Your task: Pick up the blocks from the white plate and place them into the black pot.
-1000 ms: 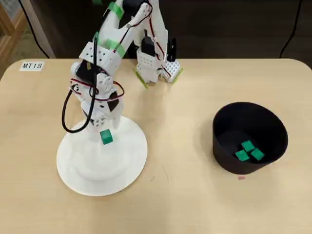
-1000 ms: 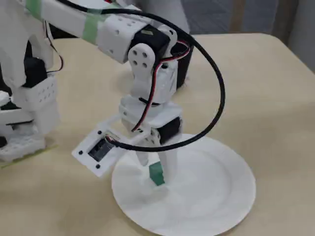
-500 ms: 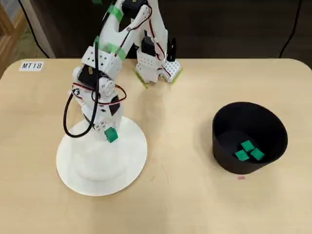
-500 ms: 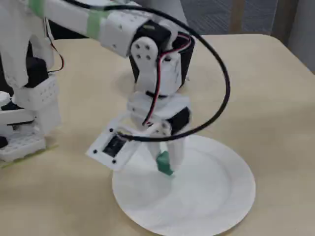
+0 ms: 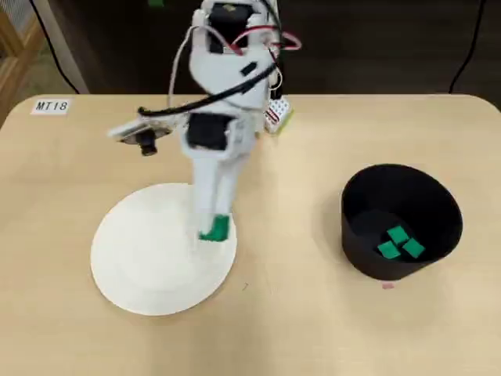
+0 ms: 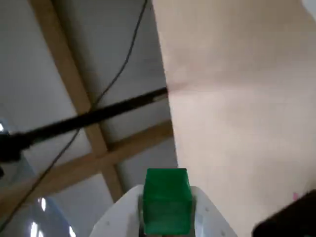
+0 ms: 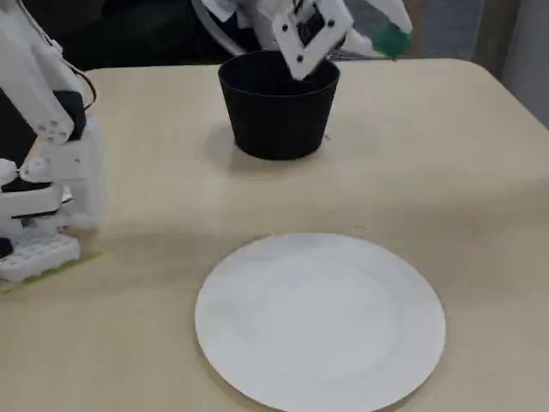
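On a pale wooden table (image 5: 313,329), the gripper (image 5: 214,229) clamps one green block (image 5: 215,228) above the white plate (image 5: 149,266); three blocks (image 5: 400,243) lie inside the black pot (image 5: 401,221), right in the overhead view.

White plate (image 5: 149,266): plain white, no pattern. Black pot (image 5: 407,204): matte black inside and out. Three blocks (image 5: 399,243) lying in pot: bright green, all alike. Fourth block (image 6: 167,200): same bright green, showing against white end effector (image 6: 167,217). Arm (image 5: 223,86): showing white shell with black parts, red and white wires running along it. Desk (image 5: 313,329): pale beige, faint wood grain. White label (image 5: 52,106) at desk corner carrying dark lettering. Small pink mark (image 5: 387,285) showing beside pot base.
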Robot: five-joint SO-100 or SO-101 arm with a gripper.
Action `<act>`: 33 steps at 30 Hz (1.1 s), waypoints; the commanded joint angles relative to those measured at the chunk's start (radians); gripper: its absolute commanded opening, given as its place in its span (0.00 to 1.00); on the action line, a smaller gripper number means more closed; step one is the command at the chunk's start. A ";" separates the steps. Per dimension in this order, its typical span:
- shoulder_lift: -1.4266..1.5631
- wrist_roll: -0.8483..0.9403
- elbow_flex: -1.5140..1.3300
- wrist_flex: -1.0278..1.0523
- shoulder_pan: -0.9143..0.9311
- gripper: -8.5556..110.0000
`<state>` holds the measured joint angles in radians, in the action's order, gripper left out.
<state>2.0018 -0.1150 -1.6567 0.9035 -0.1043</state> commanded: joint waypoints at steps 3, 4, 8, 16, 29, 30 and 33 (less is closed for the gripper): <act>0.094 0.043 -0.021 -0.003 -0.287 0.05; 0.106 0.049 -0.054 -0.023 -0.331 0.05; 0.189 0.048 -0.285 -0.216 -0.471 0.05; 0.193 0.048 -0.563 -0.463 -0.569 0.05; 0.072 0.100 -0.603 -0.568 -0.529 0.18; 0.072 0.117 -0.606 -0.568 -0.528 0.25; 0.072 0.126 -0.606 -0.565 -0.515 0.30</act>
<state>2.0755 0.0000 -2.2657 0.3451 -0.6397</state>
